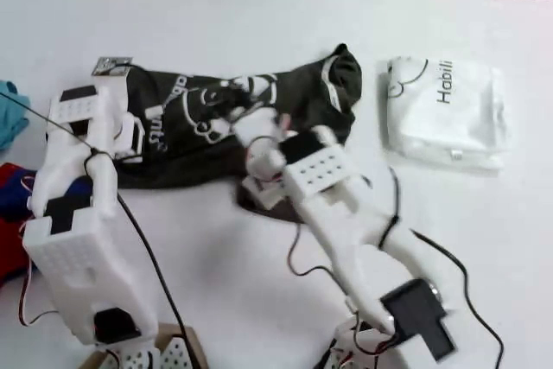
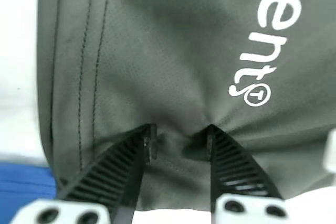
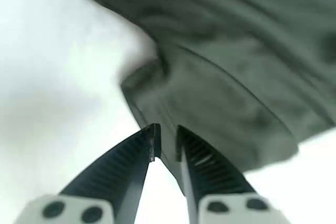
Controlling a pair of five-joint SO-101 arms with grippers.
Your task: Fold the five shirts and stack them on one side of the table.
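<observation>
A dark grey shirt with white print lies crumpled across the middle of the white table. My left gripper is at its left end. In the left wrist view, the left gripper is open, its tips pressed into the dark grey shirt with cloth puckered between them. My right gripper sits at the shirt's near edge. In the right wrist view, the right gripper is nearly shut with the hem of the dark grey shirt pinched between its fingers.
A folded white shirt lies at the right. At the left edge sit a teal shirt, a blue shirt and a red shirt. A small grey tag lies beyond the left arm. Cables trail near the arm bases.
</observation>
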